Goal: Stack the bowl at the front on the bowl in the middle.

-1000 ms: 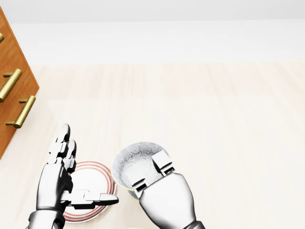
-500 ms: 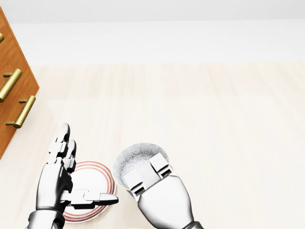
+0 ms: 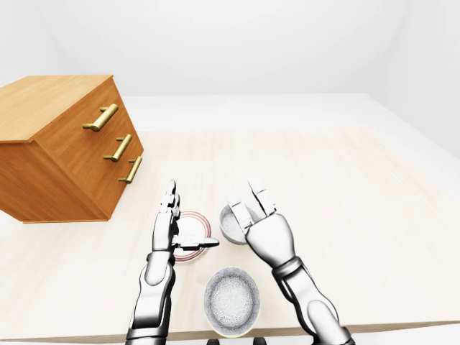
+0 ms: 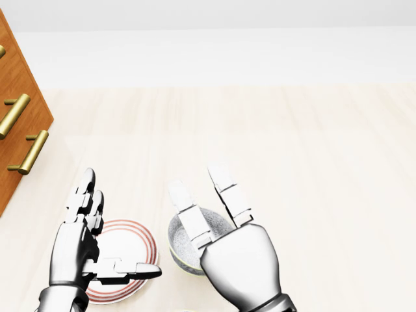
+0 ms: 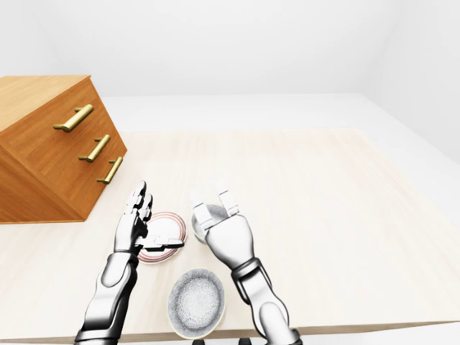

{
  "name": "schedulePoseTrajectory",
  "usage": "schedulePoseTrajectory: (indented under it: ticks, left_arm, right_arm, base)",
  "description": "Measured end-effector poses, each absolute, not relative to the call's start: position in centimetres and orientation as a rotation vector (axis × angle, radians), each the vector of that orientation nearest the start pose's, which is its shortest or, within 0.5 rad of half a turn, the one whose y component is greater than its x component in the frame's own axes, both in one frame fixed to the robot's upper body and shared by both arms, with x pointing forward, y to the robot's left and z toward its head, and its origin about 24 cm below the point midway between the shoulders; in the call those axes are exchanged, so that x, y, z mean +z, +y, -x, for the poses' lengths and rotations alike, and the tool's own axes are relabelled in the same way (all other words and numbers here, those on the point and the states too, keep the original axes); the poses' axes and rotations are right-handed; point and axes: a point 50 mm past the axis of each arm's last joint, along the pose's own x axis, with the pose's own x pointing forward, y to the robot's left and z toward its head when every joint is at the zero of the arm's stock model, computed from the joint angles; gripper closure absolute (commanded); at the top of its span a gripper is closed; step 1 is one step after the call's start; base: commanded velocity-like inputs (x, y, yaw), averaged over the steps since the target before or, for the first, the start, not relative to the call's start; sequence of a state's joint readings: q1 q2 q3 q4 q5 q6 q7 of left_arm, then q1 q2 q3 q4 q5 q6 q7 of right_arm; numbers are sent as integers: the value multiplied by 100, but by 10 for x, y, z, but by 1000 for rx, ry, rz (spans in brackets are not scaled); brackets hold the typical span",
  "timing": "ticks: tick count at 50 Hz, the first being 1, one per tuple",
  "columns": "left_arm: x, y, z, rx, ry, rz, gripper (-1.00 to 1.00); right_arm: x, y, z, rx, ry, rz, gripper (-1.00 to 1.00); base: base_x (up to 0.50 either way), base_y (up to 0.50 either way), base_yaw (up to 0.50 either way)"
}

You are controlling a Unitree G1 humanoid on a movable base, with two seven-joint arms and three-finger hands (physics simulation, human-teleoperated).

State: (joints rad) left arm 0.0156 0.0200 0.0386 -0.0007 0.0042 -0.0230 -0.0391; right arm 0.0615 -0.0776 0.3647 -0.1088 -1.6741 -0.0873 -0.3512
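A grey speckled bowl [image 3: 231, 300] sits nearest the bottom edge of the left-eye view, close to the table's edge, with no hand on it. A second grey speckled bowl [image 4: 181, 247] stands above it in the view. My right hand [image 4: 198, 188] hovers over this bowl, open, fingers spread upward and partly hiding it. To its left lies a shallow white bowl with red rings [image 4: 127, 244]. My left hand [image 4: 120, 224] stands open over that bowl, fingers straight and thumb out, holding nothing.
A wooden dresser with brass handles [image 3: 65, 147] stands on the pale wooden table [image 3: 323, 187] at the left. The table's near edge runs along the bottom of the left-eye view, just below the lowest bowl.
My right hand's fingers, curled into the middle speckled bowl before, have spread open and risen off it. The bowl now sits a little lower in the head view. The left hand has not moved.
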Motion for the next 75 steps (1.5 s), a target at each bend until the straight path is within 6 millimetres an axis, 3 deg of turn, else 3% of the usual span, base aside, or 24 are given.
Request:
schedulePoseTrajectory:
  ticks: [11, 18, 52, 75]
  left_arm:
    - [40, 161, -251, 7, -9, -26, -100]
    - [40, 162, -251, 9, -9, -26, -100]
    - [40, 162, -251, 9, -10, -27, -100]
    - [39, 162, -251, 9, -11, -29, -100]
  right_arm:
    - [108, -84, -213, -61, -662, 1566, -100]
    - [125, -90, -208, -105, -663, 1555, -100]
    - [151, -95, -197, -156, -671, 1526, -100]
    - [180, -97, -182, -190, -692, 1482, -100]
  base:
    - [0, 0, 0]
    - [0, 0, 0]
    - [0, 0, 0]
    - [0, 0, 0]
